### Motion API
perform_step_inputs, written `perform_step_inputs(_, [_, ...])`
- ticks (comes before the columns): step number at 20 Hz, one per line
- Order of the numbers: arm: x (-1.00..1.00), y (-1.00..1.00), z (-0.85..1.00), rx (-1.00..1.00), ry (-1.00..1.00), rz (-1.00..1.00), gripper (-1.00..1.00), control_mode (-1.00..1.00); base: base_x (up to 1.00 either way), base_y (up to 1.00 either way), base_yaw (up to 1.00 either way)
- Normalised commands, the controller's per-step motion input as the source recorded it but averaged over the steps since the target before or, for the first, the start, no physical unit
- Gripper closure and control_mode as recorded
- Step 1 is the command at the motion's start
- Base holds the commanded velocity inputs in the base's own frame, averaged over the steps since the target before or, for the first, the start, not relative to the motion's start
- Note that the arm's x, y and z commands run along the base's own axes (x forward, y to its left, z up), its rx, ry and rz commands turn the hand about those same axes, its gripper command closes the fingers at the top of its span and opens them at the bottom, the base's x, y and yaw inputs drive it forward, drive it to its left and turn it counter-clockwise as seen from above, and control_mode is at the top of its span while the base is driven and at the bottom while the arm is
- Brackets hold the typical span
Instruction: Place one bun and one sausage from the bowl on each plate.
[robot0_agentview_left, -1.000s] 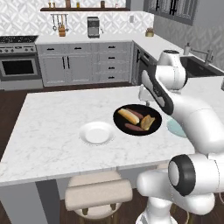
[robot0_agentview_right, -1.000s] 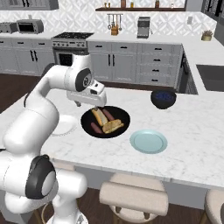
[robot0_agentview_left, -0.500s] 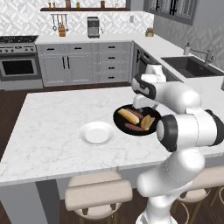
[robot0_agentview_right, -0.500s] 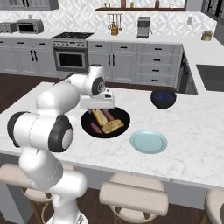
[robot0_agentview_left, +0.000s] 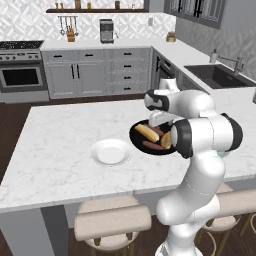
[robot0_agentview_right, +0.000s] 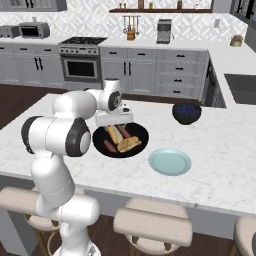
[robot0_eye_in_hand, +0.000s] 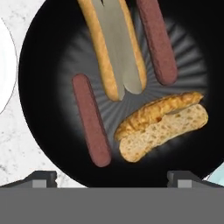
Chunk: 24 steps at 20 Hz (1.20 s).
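Note:
The black bowl (robot0_eye_in_hand: 48, 65) holds two buns and two sausages. A long pale bun (robot0_eye_in_hand: 116, 48) lies beside a browner split bun (robot0_eye_in_hand: 162, 124). One sausage (robot0_eye_in_hand: 91, 120) lies on the left and the other sausage (robot0_eye_in_hand: 156, 41) at the upper right. My gripper (robot0_eye_in_hand: 112, 179) hangs open above the bowl, with nothing between its fingertips (robot0_eye_in_hand: 41, 178). From the base, the gripper (robot0_agentview_right: 115, 125) hovers over the bowl (robot0_agentview_right: 142, 135). The white plate (robot0_agentview_left: 111, 151) lies left of the bowl (robot0_agentview_left: 136, 140); the blue-green plate (robot0_agentview_right: 170, 161) lies to its right. Both plates are bare.
A dark navy bowl (robot0_agentview_right: 187, 112) stands behind the blue-green plate on the marble island (robot0_agentview_left: 55, 150). My own folded arm (robot0_agentview_left: 205, 135) stands close by the bowl's near side. Stools (robot0_agentview_right: 152, 225) line the island's front edge.
The arm has folded in, and the hand has come down and closer over the bowl. The jaws stay wide. The food and plates have not moved.

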Motion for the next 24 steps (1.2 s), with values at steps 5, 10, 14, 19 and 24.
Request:
perform_step_inputs(5, [0.23,0.32,-0.24,0.03,-0.13,0.08,-1.00,-1.00,0.00,0.00,0.00])
perform_step_inputs(10, [0.15,0.16,-0.19,0.07,-0.06,0.10,-1.00,-1.00,0.00,0.00,0.00])
perform_step_inputs(14, [0.50,0.00,-0.22,0.05,0.00,0.01,-1.00,-1.00,0.00,0.00,0.00])
perform_step_inputs(19, [0.57,0.00,-0.27,0.02,0.00,0.00,-1.00,-1.00,0.00,0.00,0.00])
perform_step_inputs(24, [0.55,0.00,-0.18,0.05,0.00,0.00,-1.00,-1.00,0.00,0.00,0.00])
